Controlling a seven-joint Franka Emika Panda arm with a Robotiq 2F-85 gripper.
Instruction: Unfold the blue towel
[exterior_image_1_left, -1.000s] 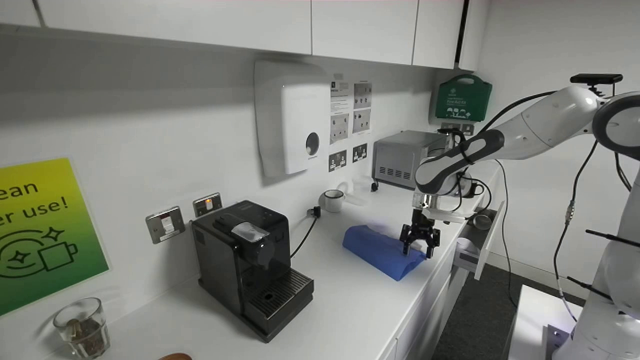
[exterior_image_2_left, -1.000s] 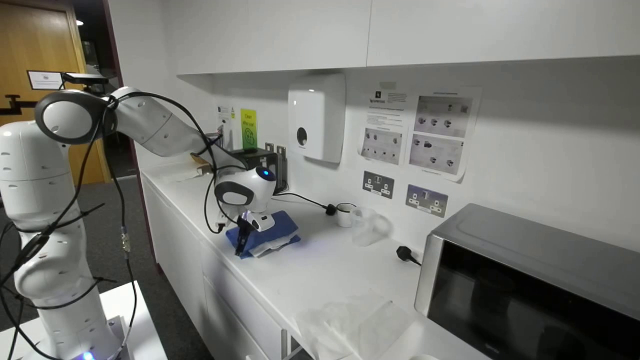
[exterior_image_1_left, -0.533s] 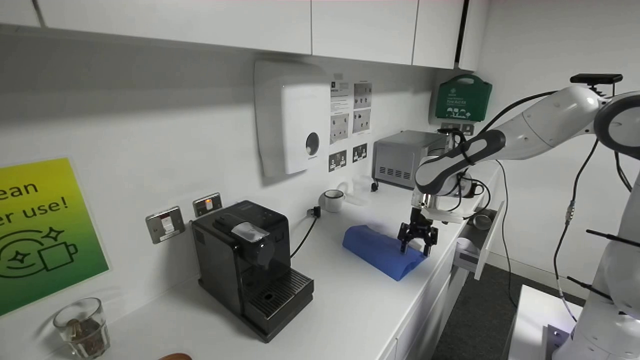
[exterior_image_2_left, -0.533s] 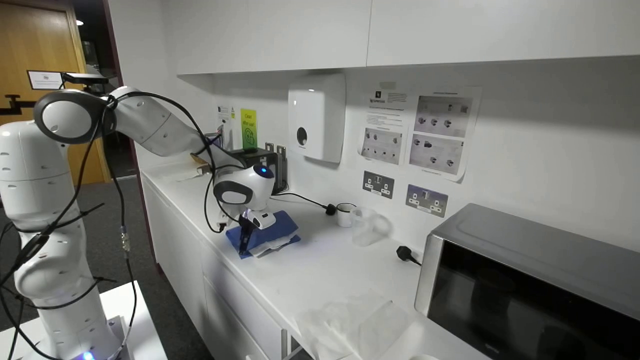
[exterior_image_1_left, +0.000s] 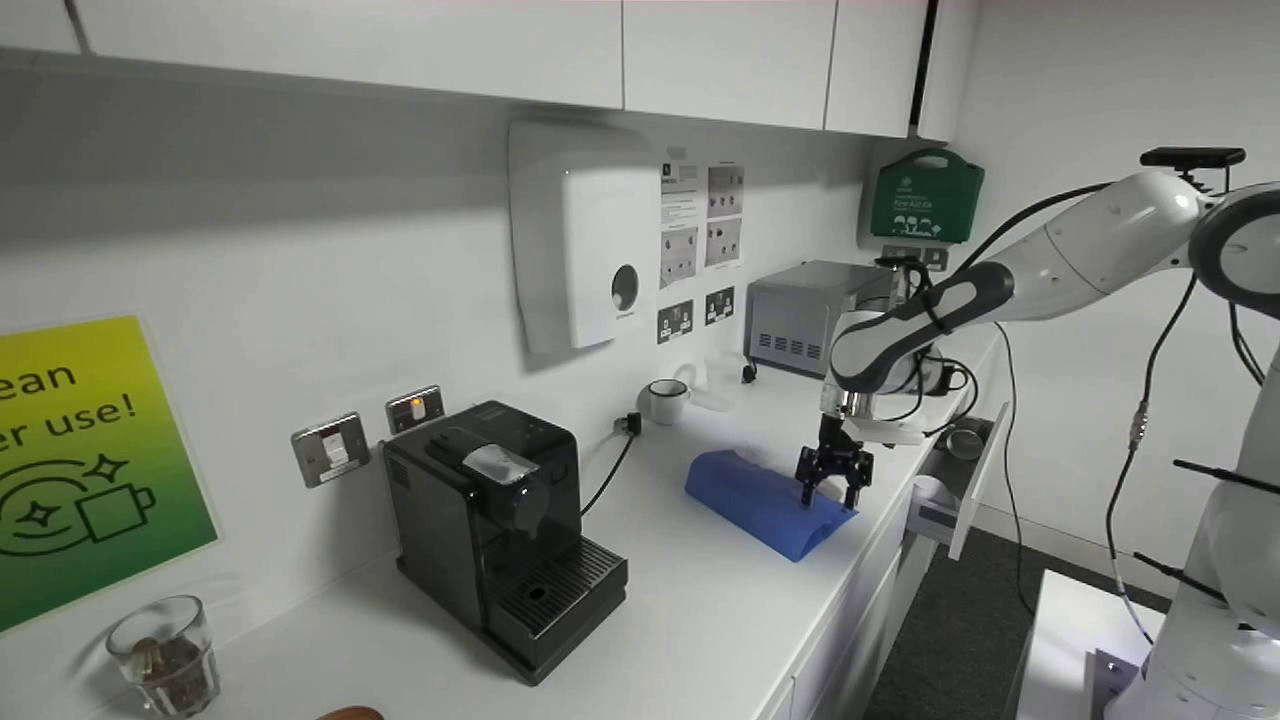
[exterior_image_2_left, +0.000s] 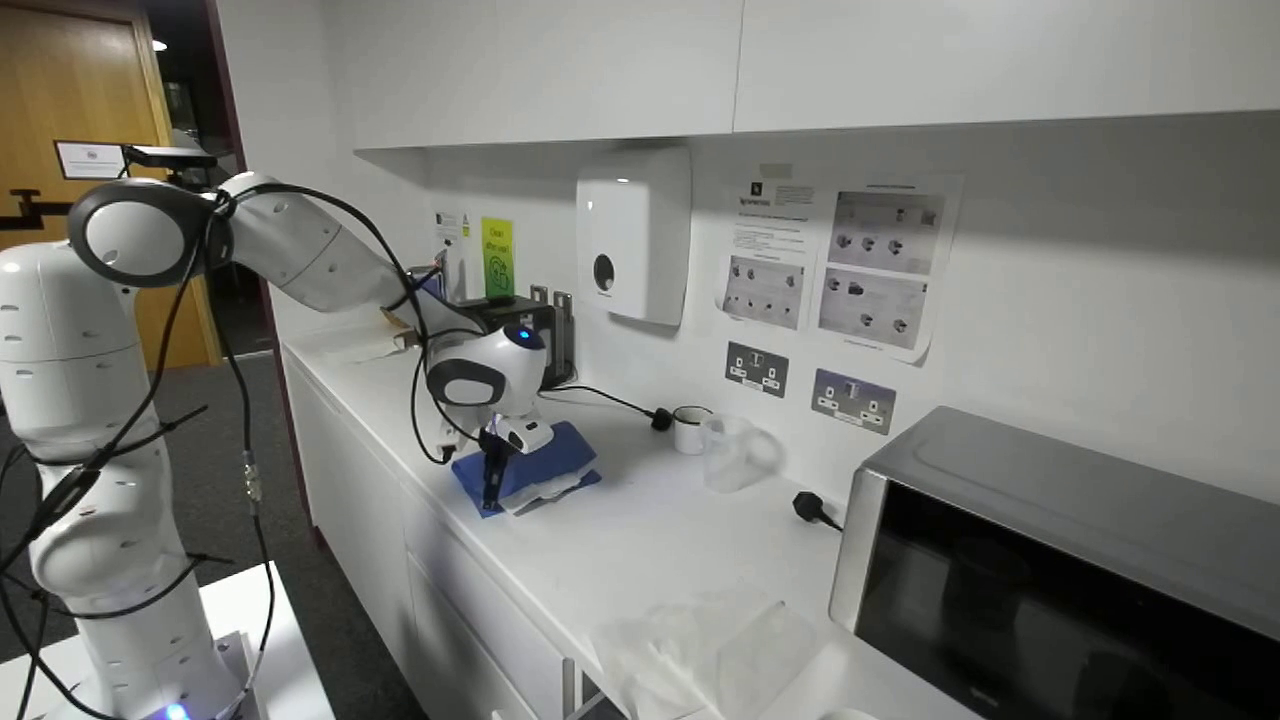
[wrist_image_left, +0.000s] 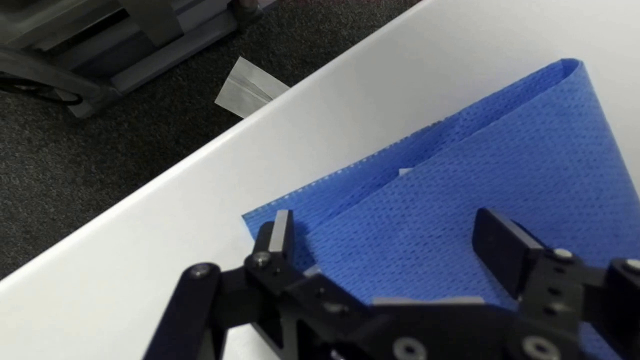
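Note:
The blue towel lies folded on the counter close to its front edge. In an exterior view a white layer shows between the towel's folds on the side facing the microwave. In the wrist view the towel has an open fold along the edge nearest the counter's front. My gripper points down over the towel's front end. It is open, with nothing between the fingers but the towel's surface beneath. One finger is over the towel's front corner, the other over its upper layer. I cannot tell whether the fingertips touch it.
The black coffee machine stands on the counter. A mug and a clear plastic container are by the wall. The microwave and a crumpled clear sheet are farther along. An open drawer juts from the front.
My gripper has shifted slightly over the towel, inward from the counter's front edge. It has stayed open. The towel has not visibly moved.

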